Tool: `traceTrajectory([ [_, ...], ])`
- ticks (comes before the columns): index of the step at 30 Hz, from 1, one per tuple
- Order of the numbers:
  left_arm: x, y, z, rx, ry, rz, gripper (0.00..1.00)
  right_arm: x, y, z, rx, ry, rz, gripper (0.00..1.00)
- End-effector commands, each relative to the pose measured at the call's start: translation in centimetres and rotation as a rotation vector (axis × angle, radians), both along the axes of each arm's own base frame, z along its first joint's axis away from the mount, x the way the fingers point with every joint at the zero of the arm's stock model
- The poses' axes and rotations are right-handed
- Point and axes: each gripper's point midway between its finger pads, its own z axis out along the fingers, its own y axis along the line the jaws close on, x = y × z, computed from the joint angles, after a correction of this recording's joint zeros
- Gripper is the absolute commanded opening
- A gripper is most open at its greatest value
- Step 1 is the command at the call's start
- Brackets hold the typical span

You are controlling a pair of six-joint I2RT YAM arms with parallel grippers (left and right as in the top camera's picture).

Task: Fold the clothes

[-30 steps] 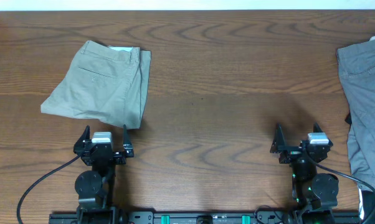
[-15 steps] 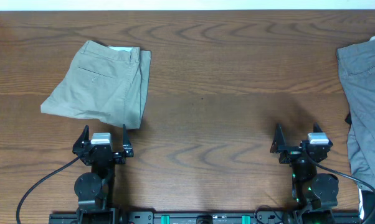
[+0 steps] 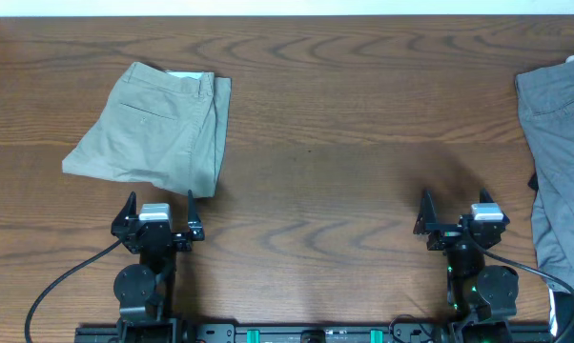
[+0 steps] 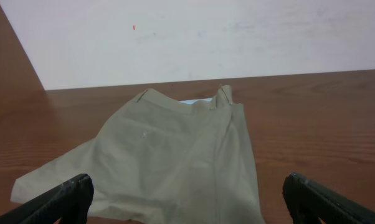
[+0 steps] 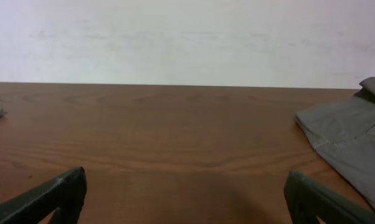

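The clothes (image 3: pixel 158 133), a pair of pale khaki-green shorts, lie folded in half on the left of the wooden table, waistband toward the far edge. The left wrist view shows the clothes (image 4: pixel 169 162) just ahead, with a stitched back pocket line. My left gripper (image 3: pixel 159 208) hovers near the front edge, right below the shorts' hem, open and empty. The left gripper (image 4: pixel 187 202) has its fingers wide apart. My right gripper (image 3: pixel 454 211) is open and empty on the right side, over bare wood. The right gripper (image 5: pixel 187 199) has nothing between its fingers.
Darker grey garments (image 3: pixel 559 152) are heaped at the right edge of the table, also visible as grey garments (image 5: pixel 349 134) in the right wrist view. A pale wall runs behind the table's far edge (image 3: pixel 287 16). Black cables (image 3: pixel 68 276) trail from the arm bases.
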Motion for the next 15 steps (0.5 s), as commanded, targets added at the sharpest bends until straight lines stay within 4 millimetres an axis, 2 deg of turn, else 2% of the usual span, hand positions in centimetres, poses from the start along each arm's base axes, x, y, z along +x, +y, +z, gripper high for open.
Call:
traceTrajectory([
  [1, -0.16, 0.12, -1.34, 0.01, 0.045, 0.007, 0.98, -0.03, 0.3, -0.09, 0.014, 0.002, 0.012, 0.99],
  [15, -0.16, 0.12, -1.34, 0.01, 0.045, 0.007, 0.98, -0.03, 0.3, -0.09, 0.014, 0.002, 0.012, 0.99],
])
